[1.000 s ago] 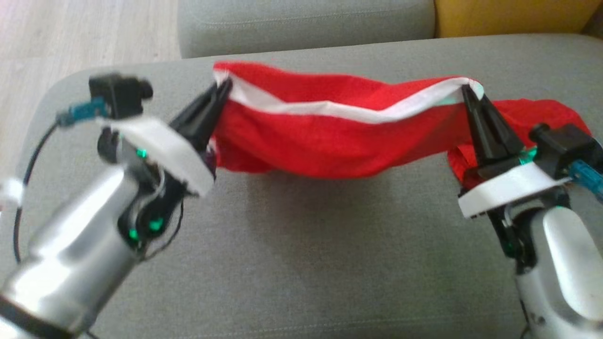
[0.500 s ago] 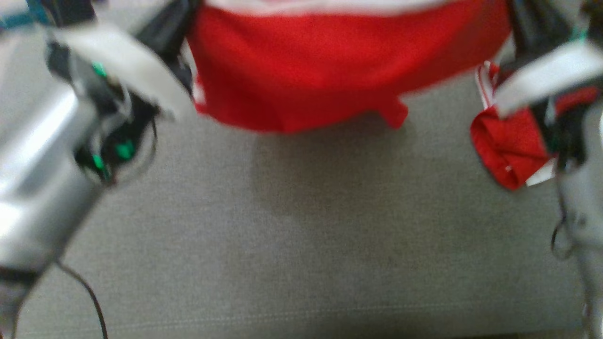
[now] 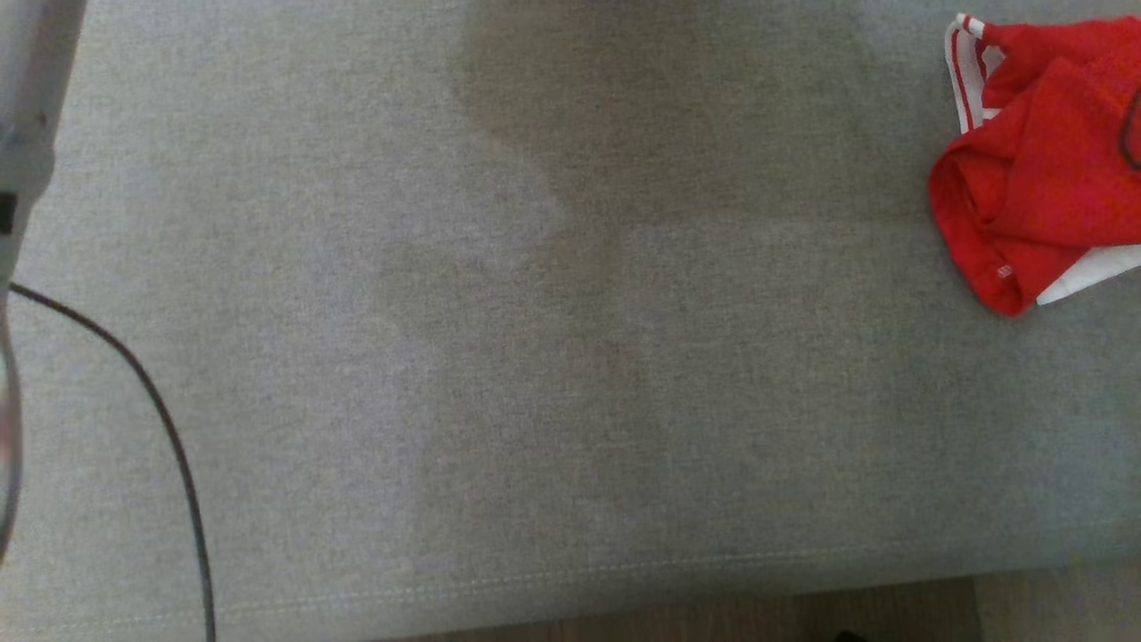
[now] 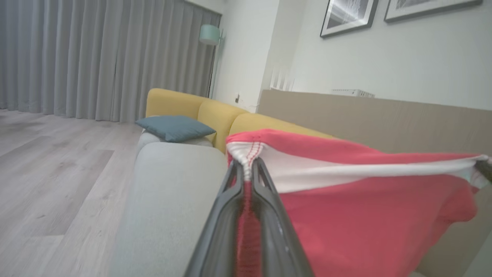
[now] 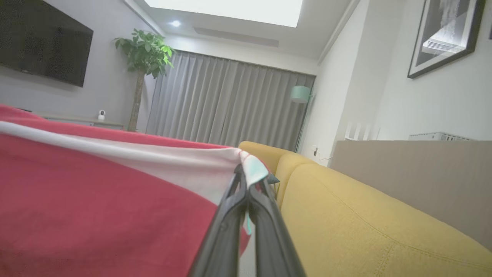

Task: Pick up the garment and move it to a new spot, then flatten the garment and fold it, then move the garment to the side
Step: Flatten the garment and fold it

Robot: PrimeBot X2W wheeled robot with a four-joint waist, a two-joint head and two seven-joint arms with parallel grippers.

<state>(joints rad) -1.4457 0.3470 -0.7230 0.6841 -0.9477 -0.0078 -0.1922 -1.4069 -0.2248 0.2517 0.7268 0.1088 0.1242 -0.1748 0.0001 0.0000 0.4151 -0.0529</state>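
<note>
The garment is red with a white band. In the left wrist view my left gripper [image 4: 248, 169] is shut on one corner of the garment [image 4: 365, 207], which stretches away to the right above the grey sofa seat [image 4: 173, 192]. In the right wrist view my right gripper [image 5: 249, 177] is shut on the other white-edged corner of the garment [image 5: 96, 204], the cloth spreading left. In the head view a separate red garment [image 3: 1034, 205], with white striped trim, rests on the grey seat [image 3: 535, 357] at the upper right.
A pale forearm [image 3: 31, 107] and a black cable [image 3: 169, 437] run down the head view's left edge. The seat's front seam [image 3: 535, 580] and wooden floor lie below. Yellow sofa backs [image 5: 365, 215], a blue cushion [image 4: 175, 127] and curtains stand behind.
The head camera has tilted down, so both grippers and the stretched cloth have left its top edge. The garment has been lifted.
</note>
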